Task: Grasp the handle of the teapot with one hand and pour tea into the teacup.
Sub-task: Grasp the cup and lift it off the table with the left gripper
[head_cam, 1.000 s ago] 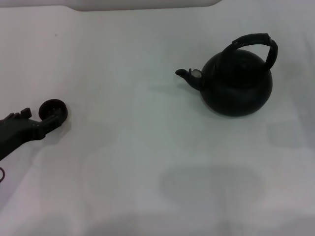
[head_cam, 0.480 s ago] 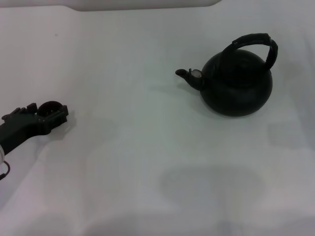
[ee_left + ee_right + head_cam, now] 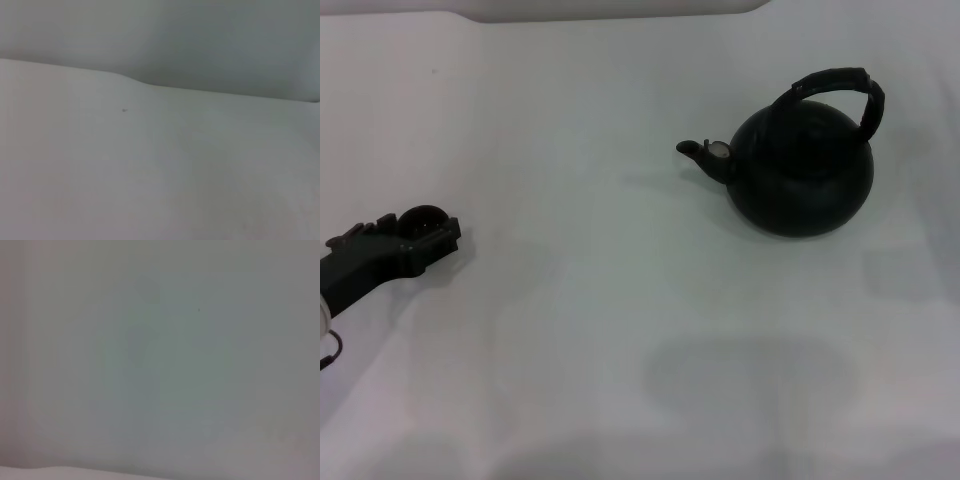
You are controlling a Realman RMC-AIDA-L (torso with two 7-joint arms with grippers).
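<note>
The matte-black teapot [image 3: 802, 172] stands upright at the right back of the white table [image 3: 620, 300]. Its spout, with a pale cap [image 3: 719, 150], points left. The ribbed black handle [image 3: 837, 80] arches over its top, free of any gripper. The tiny dark teacup [image 3: 423, 214] is at the far left. My left gripper [image 3: 425, 238] reaches in from the left edge and is open at the cup, hiding its lower part. My right gripper is out of view. Neither wrist view shows the cup or the teapot.
A wide stretch of white table separates cup and teapot. The table's far edge [image 3: 620, 15] runs along the back. The left wrist view shows only table and the wall behind [image 3: 200, 40]. The right wrist view shows only a pale surface.
My left gripper turned slightly at the teacup. It then shifted slightly right. The teapot has not moved.
</note>
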